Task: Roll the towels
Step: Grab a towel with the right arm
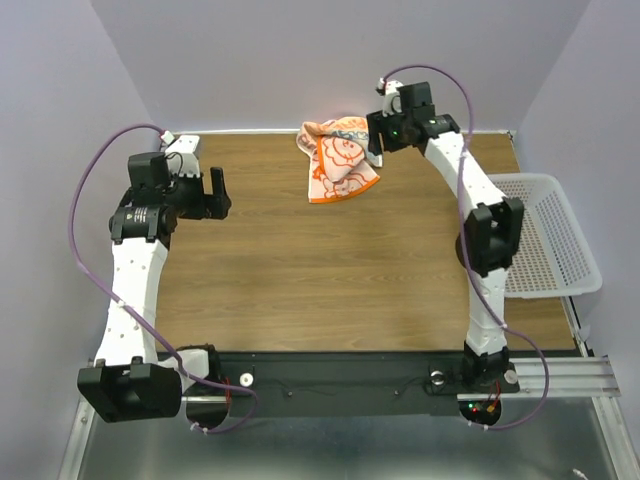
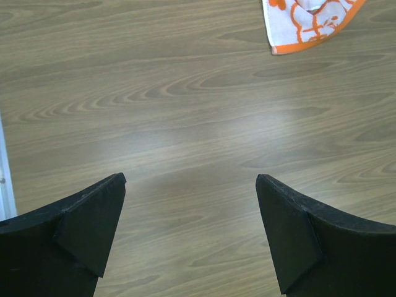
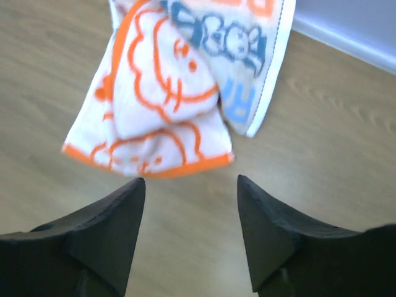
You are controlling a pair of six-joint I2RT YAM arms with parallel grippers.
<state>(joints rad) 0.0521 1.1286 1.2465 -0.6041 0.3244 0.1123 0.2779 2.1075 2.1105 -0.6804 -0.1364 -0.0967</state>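
The towels [image 1: 338, 160] lie bunched together at the back middle of the wooden table. One with an orange border and orange cartoon print [image 3: 161, 99] overlaps one with blue lettering [image 3: 244, 55]. My right gripper [image 1: 374, 148] hovers just to their right, open, with nothing between its fingers [image 3: 190, 180]; the orange hem lies just beyond the tips. My left gripper [image 1: 218, 191] stands open over bare wood at the left [image 2: 190, 179], far from the towels, and only a towel corner [image 2: 309, 21] shows in its view.
A white perforated basket [image 1: 575, 262] sits at the table's right edge beside the right arm. Purple walls close in the back and sides, and a black rail runs along the near edge.
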